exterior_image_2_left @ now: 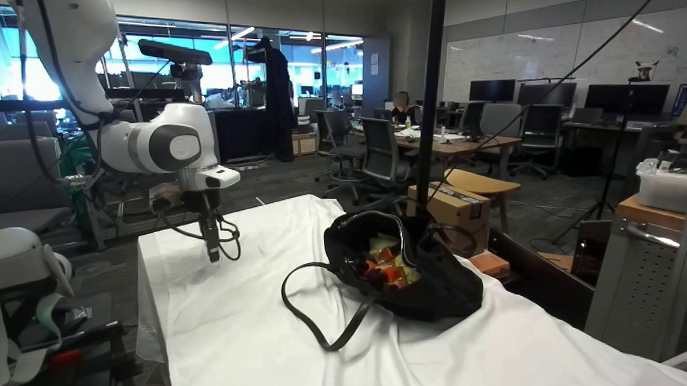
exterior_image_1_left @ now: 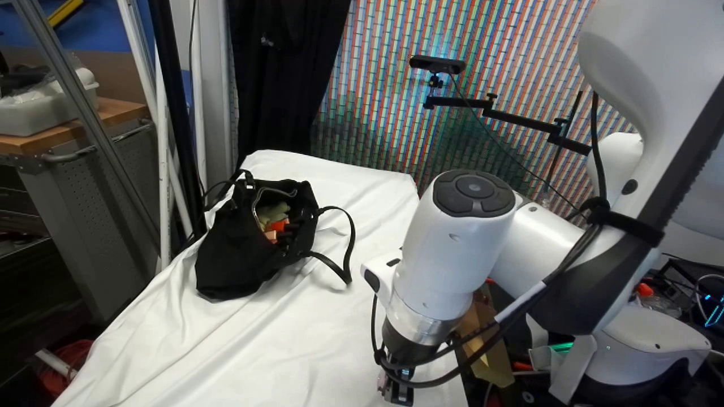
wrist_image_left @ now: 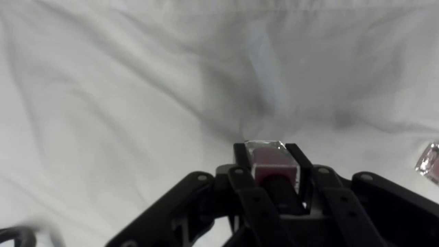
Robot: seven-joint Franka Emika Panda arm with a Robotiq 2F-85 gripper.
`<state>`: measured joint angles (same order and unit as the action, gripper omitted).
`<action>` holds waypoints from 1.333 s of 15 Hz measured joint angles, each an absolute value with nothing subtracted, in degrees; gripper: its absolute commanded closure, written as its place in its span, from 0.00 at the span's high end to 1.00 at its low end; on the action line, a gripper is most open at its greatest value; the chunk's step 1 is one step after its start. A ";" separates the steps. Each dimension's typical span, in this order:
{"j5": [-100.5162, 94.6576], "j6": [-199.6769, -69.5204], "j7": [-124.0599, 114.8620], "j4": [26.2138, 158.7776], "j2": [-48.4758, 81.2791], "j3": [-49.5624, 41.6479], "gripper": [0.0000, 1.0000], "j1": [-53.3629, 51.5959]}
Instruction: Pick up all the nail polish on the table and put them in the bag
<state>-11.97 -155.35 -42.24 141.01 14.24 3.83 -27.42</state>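
Pinkish nail polish (wrist_image_left: 274, 168) pinched in tool (wrist_image_left: 269, 157), second bottle (wrist_image_left: 430, 164) in wrist view alone, bag (exterior_image_1_left: 243, 249) in both exterior views

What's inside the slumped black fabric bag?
The slumped black fabric bag shows several dark-capped, orange-red nail polish bottles and yellowish-green material inside. Whatever lies deeper is covered by these, so the total count can't be told.
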 measured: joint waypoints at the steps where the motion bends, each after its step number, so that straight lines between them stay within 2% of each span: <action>1: -12.70 -154.98 -43.40 140.42 13.96 3.27 0.16 -27.14; 20: -17.60 -151.38 -37.10 123.26 14.75 -5.49 0.16 -9.02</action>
<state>-17.60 -151.38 -37.10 123.26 14.75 -5.49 -9.02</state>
